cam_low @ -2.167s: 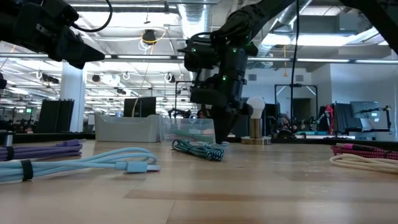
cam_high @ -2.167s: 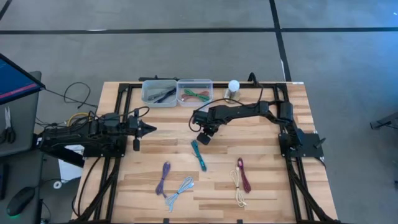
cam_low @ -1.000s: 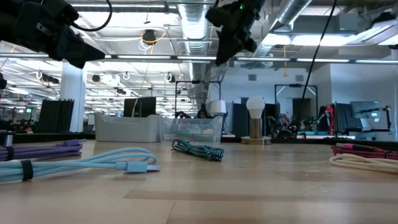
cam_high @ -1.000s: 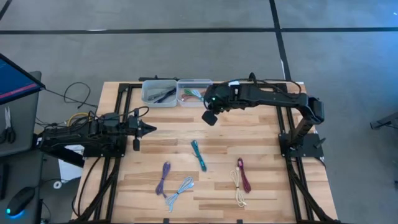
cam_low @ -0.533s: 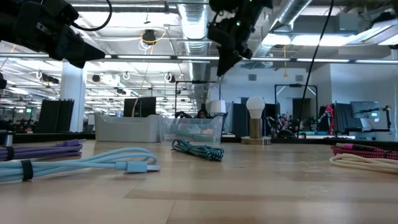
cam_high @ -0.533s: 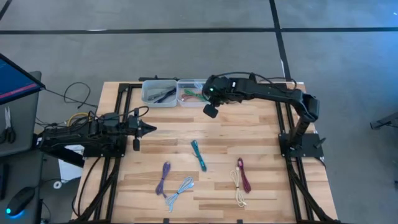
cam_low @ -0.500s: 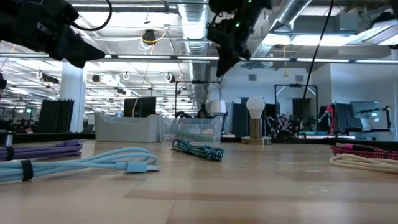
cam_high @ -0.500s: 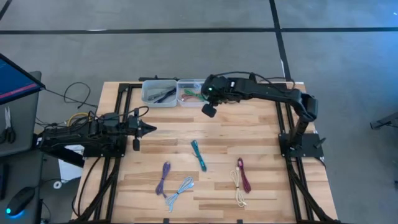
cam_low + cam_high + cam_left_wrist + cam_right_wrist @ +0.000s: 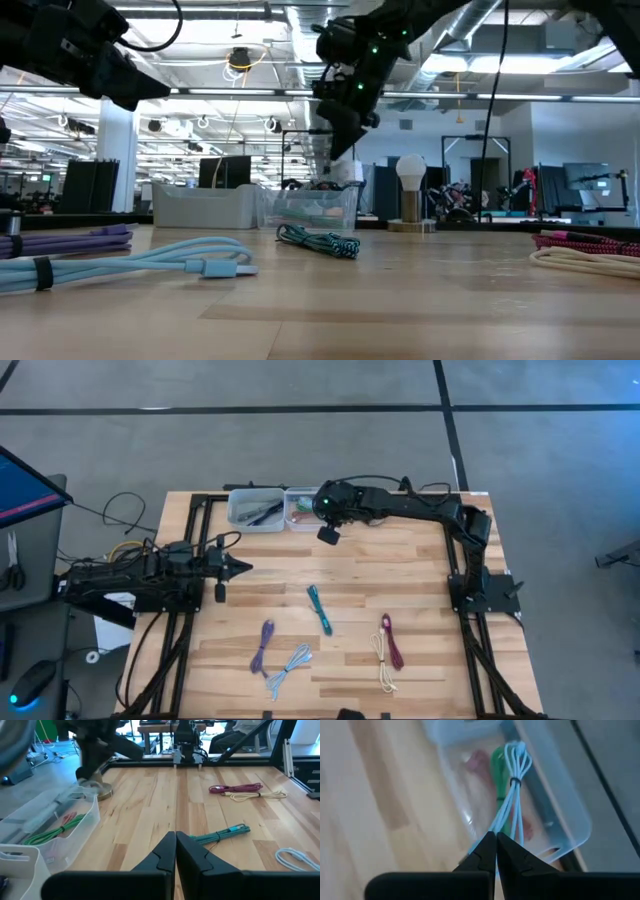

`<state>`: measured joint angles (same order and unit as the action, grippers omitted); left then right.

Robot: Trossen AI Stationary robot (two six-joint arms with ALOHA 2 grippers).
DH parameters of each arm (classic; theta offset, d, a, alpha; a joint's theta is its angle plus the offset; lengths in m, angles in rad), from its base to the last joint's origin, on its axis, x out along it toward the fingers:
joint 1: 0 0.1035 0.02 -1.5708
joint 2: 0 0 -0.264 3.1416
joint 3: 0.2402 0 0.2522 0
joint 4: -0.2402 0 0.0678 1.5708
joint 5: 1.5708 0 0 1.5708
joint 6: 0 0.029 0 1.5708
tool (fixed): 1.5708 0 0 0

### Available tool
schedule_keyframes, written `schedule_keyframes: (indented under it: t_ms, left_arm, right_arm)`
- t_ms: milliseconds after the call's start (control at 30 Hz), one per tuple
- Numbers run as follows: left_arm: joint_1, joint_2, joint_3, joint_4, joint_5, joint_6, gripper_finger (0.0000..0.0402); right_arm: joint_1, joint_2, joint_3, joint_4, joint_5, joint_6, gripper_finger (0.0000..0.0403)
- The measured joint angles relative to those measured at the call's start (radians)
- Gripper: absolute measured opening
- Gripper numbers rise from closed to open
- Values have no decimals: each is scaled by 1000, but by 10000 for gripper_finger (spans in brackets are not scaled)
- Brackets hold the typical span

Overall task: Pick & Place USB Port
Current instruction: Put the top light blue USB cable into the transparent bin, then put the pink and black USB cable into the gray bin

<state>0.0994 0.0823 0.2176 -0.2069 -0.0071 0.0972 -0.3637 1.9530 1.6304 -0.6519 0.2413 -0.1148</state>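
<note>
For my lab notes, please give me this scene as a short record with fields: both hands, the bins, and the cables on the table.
right hand: shut on light blue cable, over clear bin
clear bin contents: green cable, red cable
left hand: shut, empty, at table's left side
grey bin: beside clear bin
loose on table: teal cable, purple cable

The table point(image 9: 420, 570) is pale planked wood, smooth with a soft sheen. One bin looks like clear, glossy plastic, the other like opaque grey plastic. The teal cable point(image 9: 319, 608) seems braided cloth; the arms point(image 9: 410, 510) are matt black.
</note>
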Motion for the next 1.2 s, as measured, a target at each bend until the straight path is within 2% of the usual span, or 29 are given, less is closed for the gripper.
schedule_keyframes:
  t_ms: [300, 733, 900, 1200]
  left_arm:
    - [0, 0, 0, 6, 0, 2, 12]
    - [0, 0, 0, 6, 0, 2, 12]
    - [0, 0, 0, 7, 0, 2, 12]
    - [0, 0, 0, 10, 0, 3, 12]
  right_arm:
    - [-60, 0, -1, 43, -25, 0, 0]
    - [-64, 32, -2, 72, -31, 7, 4]
    - [-64, 31, -1, 82, -32, 8, 30]
    - [-64, 22, -1, 74, -31, -6, 112]
